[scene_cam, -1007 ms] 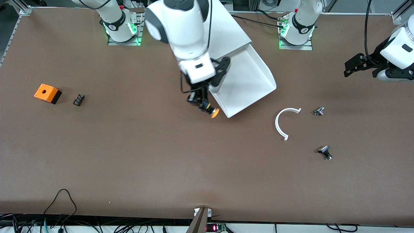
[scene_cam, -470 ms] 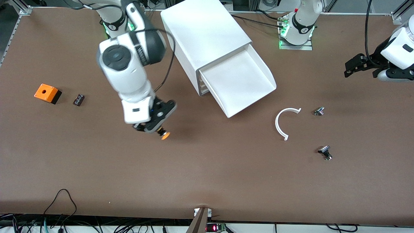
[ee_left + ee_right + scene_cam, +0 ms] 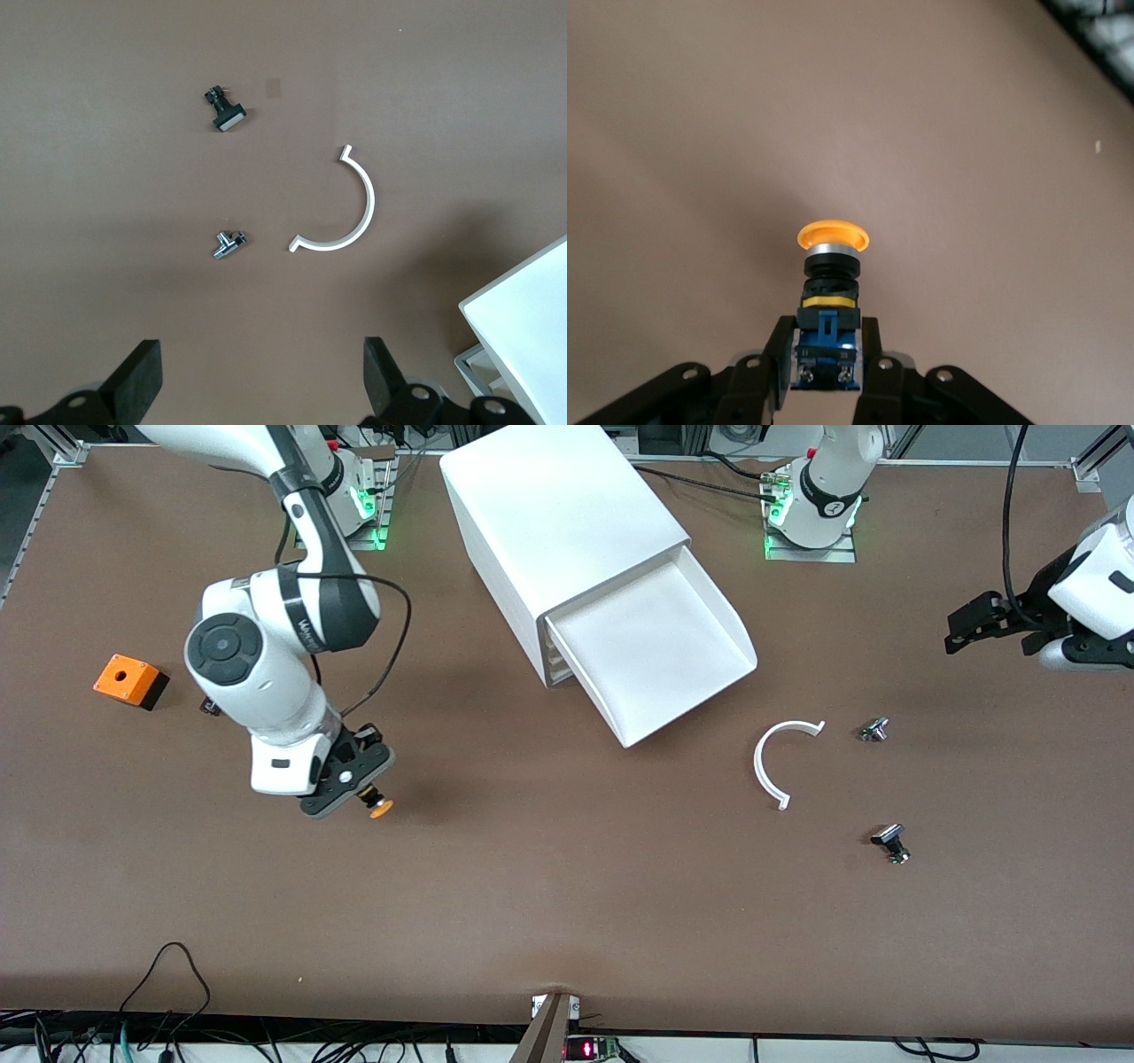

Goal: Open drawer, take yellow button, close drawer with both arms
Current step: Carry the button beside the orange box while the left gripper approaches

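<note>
The white cabinet (image 3: 549,522) stands at the table's robot side, its top drawer (image 3: 660,651) pulled out, with nothing visible inside. My right gripper (image 3: 365,795) is shut on the button (image 3: 380,808), orange cap pointing out, over bare table toward the right arm's end. In the right wrist view the button (image 3: 830,292) sits clamped by its blue stem between my fingers (image 3: 776,359). My left gripper (image 3: 961,620) is open and empty above the table's left-arm end; in its wrist view the gripper (image 3: 261,376) has its fingers wide apart.
An orange cube with a hole (image 3: 129,680) and a small black part (image 3: 210,707) lie near the right arm. A white curved piece (image 3: 810,728) and two small silver-and-black parts (image 3: 874,730) (image 3: 891,841) lie near the drawer's front, also in the left wrist view (image 3: 341,208).
My right arm has carried the button away from the drawer's front corner, toward the right arm's end of the table and lower. The left arm has barely moved.
</note>
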